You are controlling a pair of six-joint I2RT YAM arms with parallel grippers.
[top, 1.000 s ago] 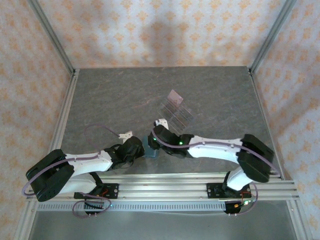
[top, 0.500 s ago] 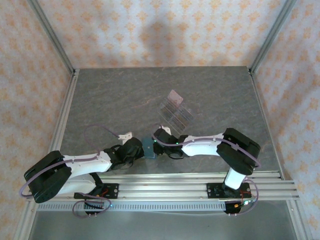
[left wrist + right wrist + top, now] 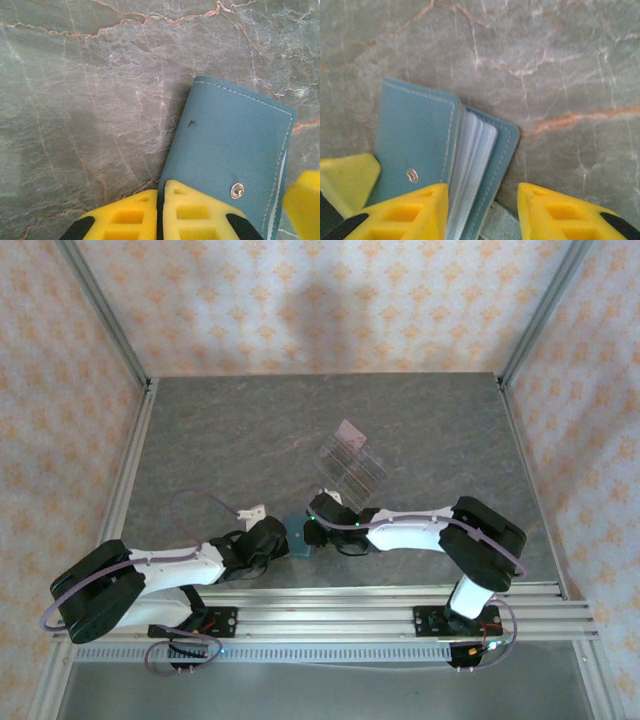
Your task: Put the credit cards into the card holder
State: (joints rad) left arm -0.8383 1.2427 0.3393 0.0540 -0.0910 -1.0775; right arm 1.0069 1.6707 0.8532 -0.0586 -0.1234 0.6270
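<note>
At the near edge of the worktop point(image 3: 200, 440), just past the aluminium rails point(image 3: 330, 602) that carry both arm bases, the two arms reach inward and meet at the card holder point(image 3: 225, 145). The teal card holder lies flat on the grey marbled surface, close to the near edge and roughly midway between the arms.

The left hand point(image 3: 158, 192) comes at it from the left with its yellow fingers pressed together. The holder's near corner runs into the thin seam between them, so this hand is clamped on that edge. The small metal snap point(image 3: 237, 190) sits on the top cover just beside one of those fingers.

From the other side, the right hand point(image 3: 481, 192) hangs over the holder's open edge with its fingers well apart and nothing pinched between them. One finger point(image 3: 420, 210) lies over the top cover beside the snap; the other stands over bare worktop beyond the lower cover. Between them the covers gape a little, showing a stack of clear sleeves point(image 3: 472, 155). Whether a card sits among those sleeves cannot be told.

Farther back, close beside the right hand, a clear plastic rack point(image 3: 352, 470) rests near the middle of the worktop. A pale pink-lilac credit card point(image 3: 349, 430) stands tilted at its far end, too small to tell whether it sits in a slot. Patterned walls point(image 3: 320, 300) close off the back.
</note>
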